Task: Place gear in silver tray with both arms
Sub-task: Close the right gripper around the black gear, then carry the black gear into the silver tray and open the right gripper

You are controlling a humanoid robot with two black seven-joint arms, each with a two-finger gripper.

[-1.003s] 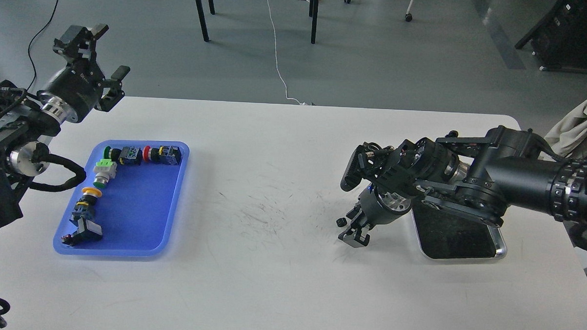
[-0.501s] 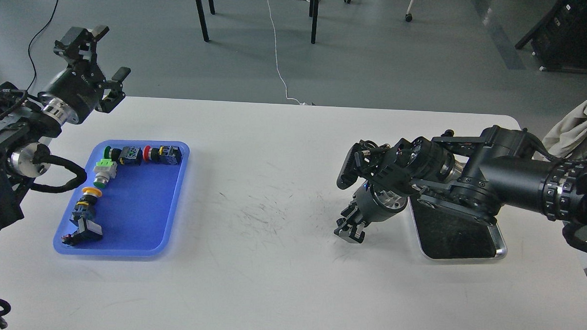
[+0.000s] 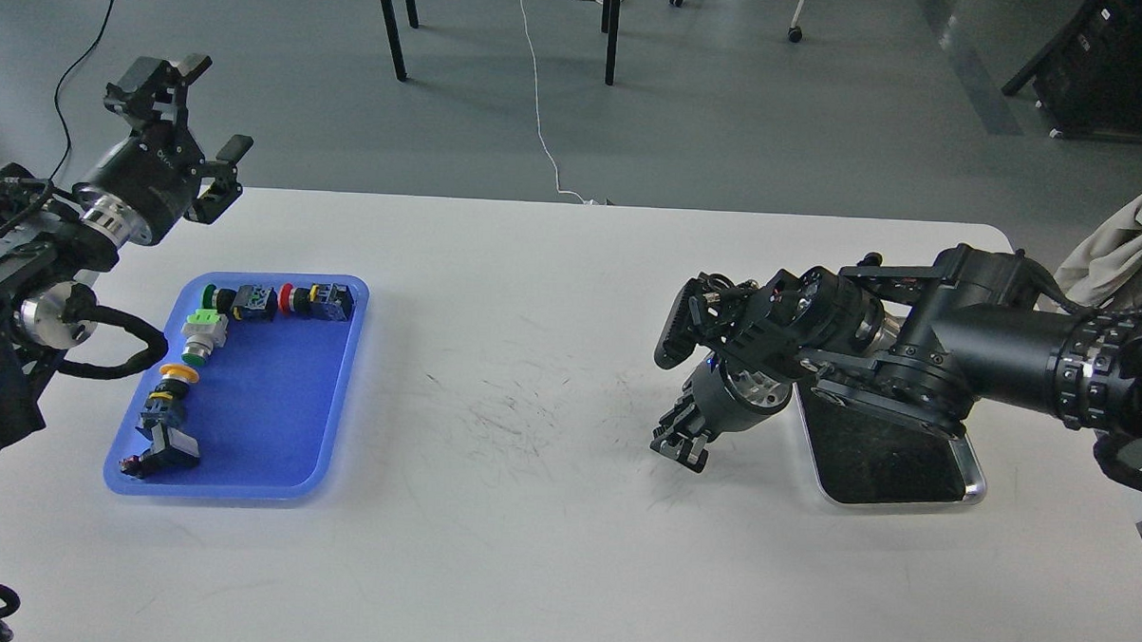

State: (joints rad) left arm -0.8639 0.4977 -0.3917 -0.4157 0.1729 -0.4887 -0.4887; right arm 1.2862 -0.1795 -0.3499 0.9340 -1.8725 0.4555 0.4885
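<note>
The right gripper point(image 3: 681, 444) is held low over the table point(image 3: 525, 547), just left of the silver tray point(image 3: 974, 482); whether anything is gripped cannot be told. The left gripper point(image 3: 193, 122) is spread open. A small gear could be dropped short of the rim.

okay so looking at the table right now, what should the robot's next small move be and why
Probably swing the left gripper down toward the blue tray. It hovers open above the table's far left corner, holding nothing, and the push-button parts all lie in that tray. The silver tray looks empty where visible, and the right gripper points at bare table.
</note>
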